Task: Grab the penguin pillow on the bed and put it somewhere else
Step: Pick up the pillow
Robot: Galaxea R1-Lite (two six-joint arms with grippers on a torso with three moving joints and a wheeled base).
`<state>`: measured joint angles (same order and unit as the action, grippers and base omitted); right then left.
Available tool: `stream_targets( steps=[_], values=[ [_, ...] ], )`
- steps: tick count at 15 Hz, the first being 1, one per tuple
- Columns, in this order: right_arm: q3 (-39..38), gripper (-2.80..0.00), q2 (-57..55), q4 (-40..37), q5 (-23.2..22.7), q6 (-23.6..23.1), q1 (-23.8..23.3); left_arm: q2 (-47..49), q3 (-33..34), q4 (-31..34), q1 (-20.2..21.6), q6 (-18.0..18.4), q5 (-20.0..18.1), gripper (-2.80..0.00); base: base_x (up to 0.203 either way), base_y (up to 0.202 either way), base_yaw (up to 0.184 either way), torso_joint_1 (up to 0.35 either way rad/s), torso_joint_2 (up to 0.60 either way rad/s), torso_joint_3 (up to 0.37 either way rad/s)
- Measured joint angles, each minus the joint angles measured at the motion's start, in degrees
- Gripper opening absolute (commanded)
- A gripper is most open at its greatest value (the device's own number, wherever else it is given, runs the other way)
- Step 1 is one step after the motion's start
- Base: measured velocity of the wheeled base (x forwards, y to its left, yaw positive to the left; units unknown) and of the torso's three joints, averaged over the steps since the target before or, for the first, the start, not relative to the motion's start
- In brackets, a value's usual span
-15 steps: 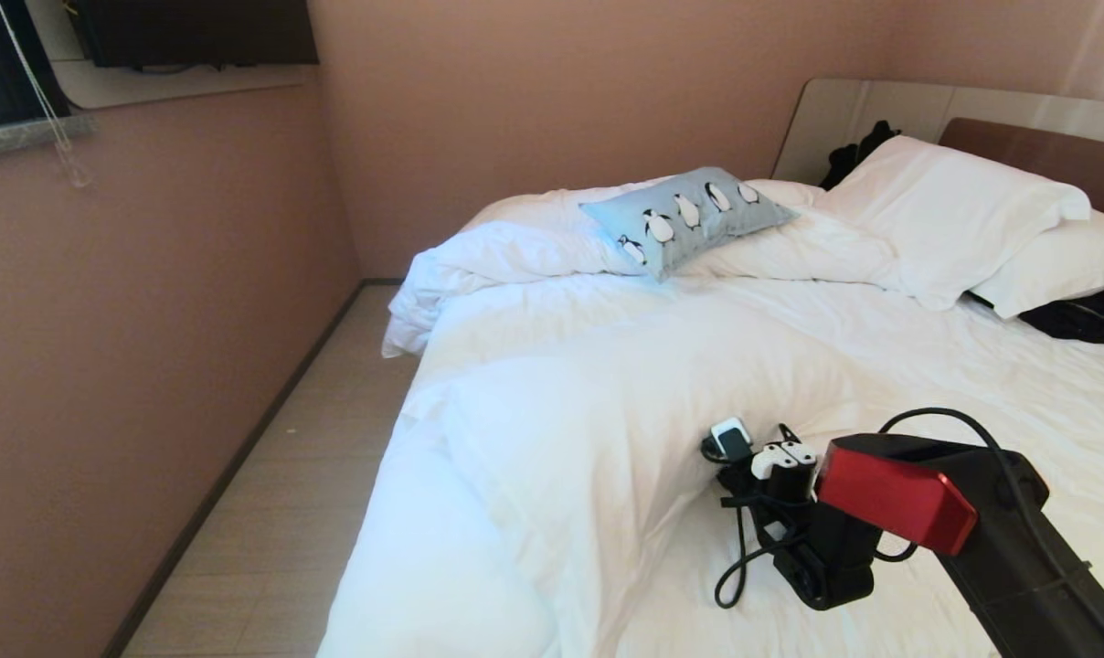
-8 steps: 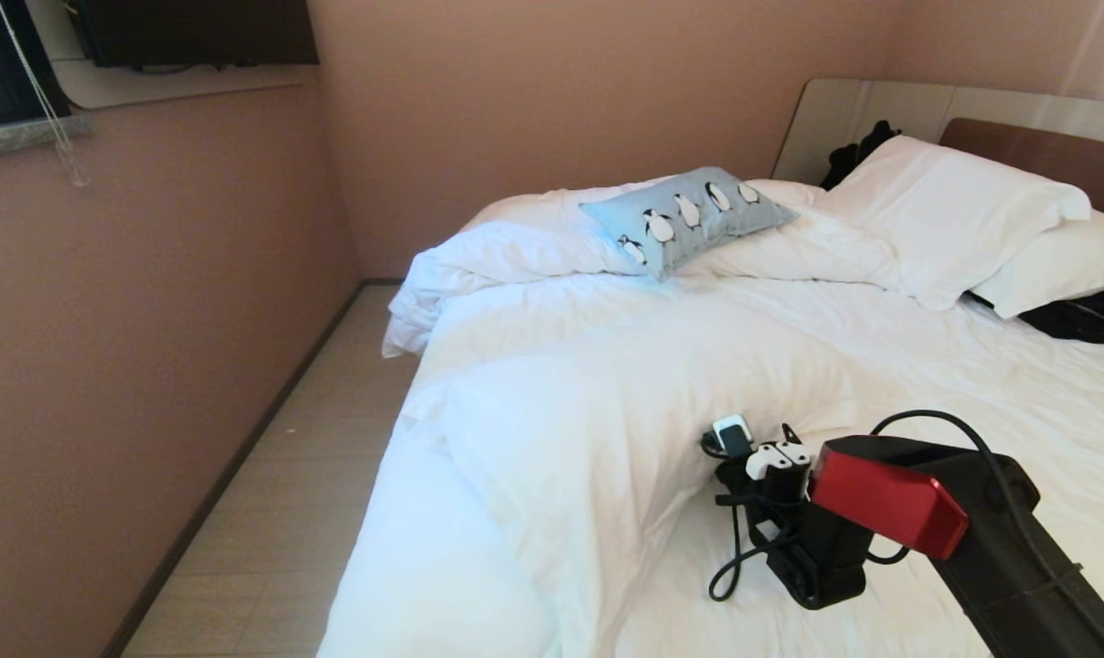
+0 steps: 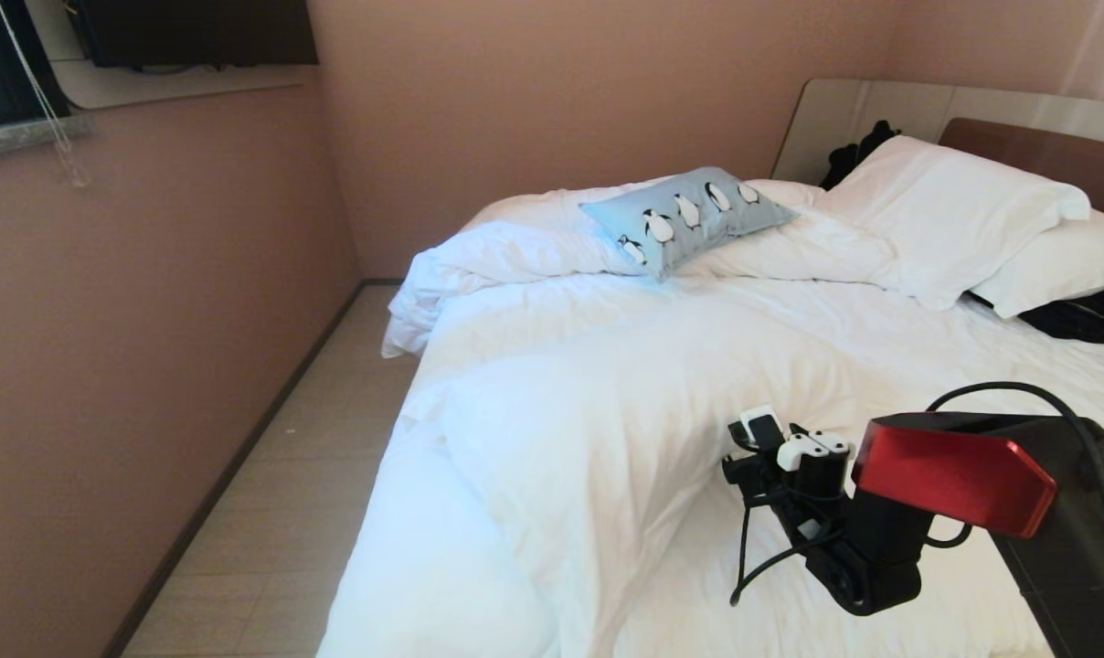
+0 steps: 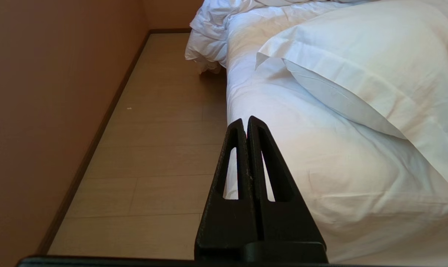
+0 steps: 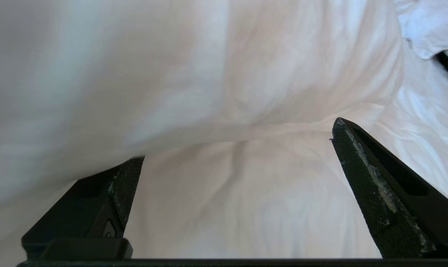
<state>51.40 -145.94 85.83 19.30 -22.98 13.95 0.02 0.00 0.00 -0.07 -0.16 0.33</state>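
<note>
While the penguin pillow (image 3: 689, 217) lies far up the bed (image 3: 607, 366), the right gripper (image 5: 235, 148) hangs wide open, empty, well apart.

A bedroom: rumpled white bed (image 3: 662, 366) (padded headboard (image 3: 1027, 146) behind), white pillows (image 3: 954, 210), pink walls (image 3: 150, 320), wood-look floor (image 3: 269, 512).

The right arm (image 3: 1055, 512) is black with a glossy red housing (image 3: 950, 471) — black cables loop around its wrist, beside small white-capped parts, perhaps connectors. Both grippers' tapered black fingers (image 5: 379, 193) look textured.
</note>
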Motion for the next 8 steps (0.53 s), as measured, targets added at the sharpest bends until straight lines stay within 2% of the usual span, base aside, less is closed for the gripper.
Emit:
stream_targets(
  steps=[4,8],
  values=[
    [-0.71,0.00,7.54,-3.02,-3.40,8.23,0.07,0.00,0.00,0.00,-0.04,0.00,0.00,-2.80,0.000,0.000,0.000,0.000,0.00,0.000],
    [-2.85,0.00,14.64,-10.07,-7.08,20.41,2.08,0.00,0.00,0.02,-0.02,-0.03,0.00,-2.80,0.000,0.000,0.000,0.000,0.00,0.000]
  ],
)
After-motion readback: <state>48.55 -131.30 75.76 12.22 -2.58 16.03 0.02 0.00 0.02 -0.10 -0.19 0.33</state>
